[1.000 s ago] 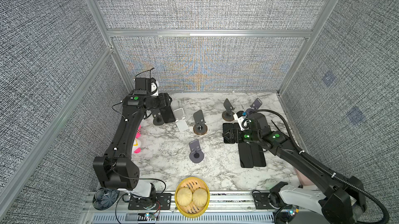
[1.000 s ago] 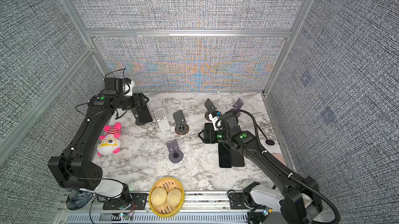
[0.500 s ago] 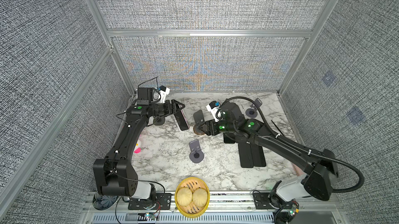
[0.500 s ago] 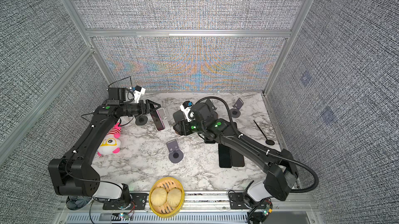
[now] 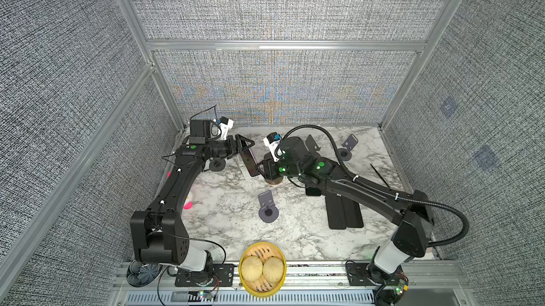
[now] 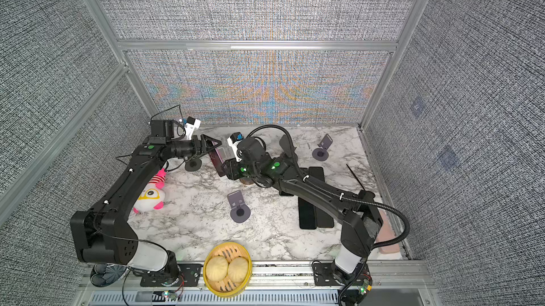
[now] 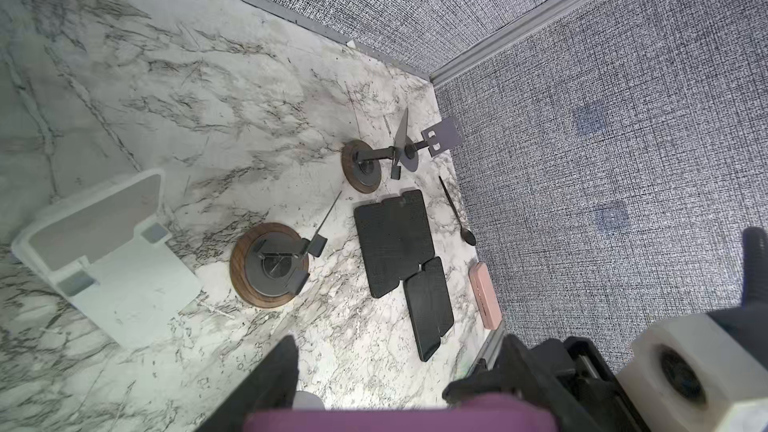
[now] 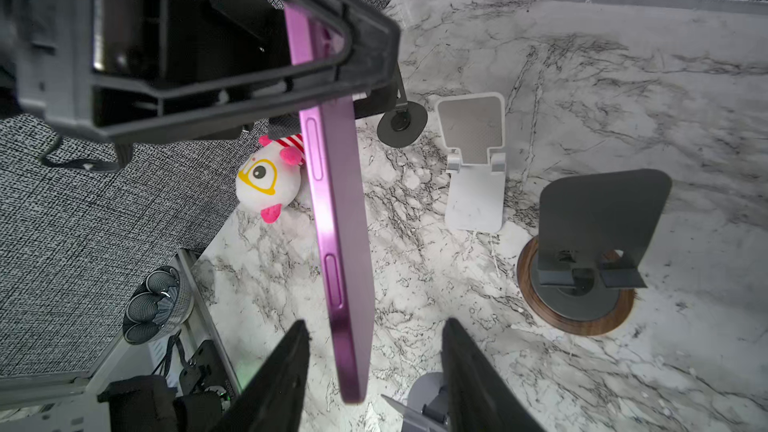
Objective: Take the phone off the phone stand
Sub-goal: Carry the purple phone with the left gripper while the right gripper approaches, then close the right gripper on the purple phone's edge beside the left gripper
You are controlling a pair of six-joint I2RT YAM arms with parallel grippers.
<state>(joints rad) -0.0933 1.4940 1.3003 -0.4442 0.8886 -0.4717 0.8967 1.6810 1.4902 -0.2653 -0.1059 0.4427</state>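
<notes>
The purple-edged phone (image 8: 338,217) hangs upright in the air, clear of the white phone stand (image 8: 473,168), which stands bare on the marble (image 7: 104,251). My left gripper (image 5: 246,145) is shut on the phone's upper end; the purple edge (image 7: 399,419) fills the gap between its fingers. My right gripper (image 8: 376,324) is open around the phone's lower end, with a gap on each side of the fingers (image 8: 286,367). In both top views the phone (image 6: 219,160) hangs dark between the two grippers at back centre, and the right gripper (image 5: 261,169) reaches in from the right.
Two wood-based stands (image 7: 270,263) (image 7: 363,165) and a grey stand (image 5: 267,207) dot the marble. Black phones (image 5: 343,211) lie flat at right, beside a pink case (image 7: 484,294) and a spoon (image 7: 455,211). A plush toy (image 6: 150,192) lies left; a bun steamer (image 5: 262,269) sits in front.
The left gripper has carried the phone away from the dark stand at left toward the centre. The right arm has swung across from the right, and its jaws have narrowed around the phone's lower end.
</notes>
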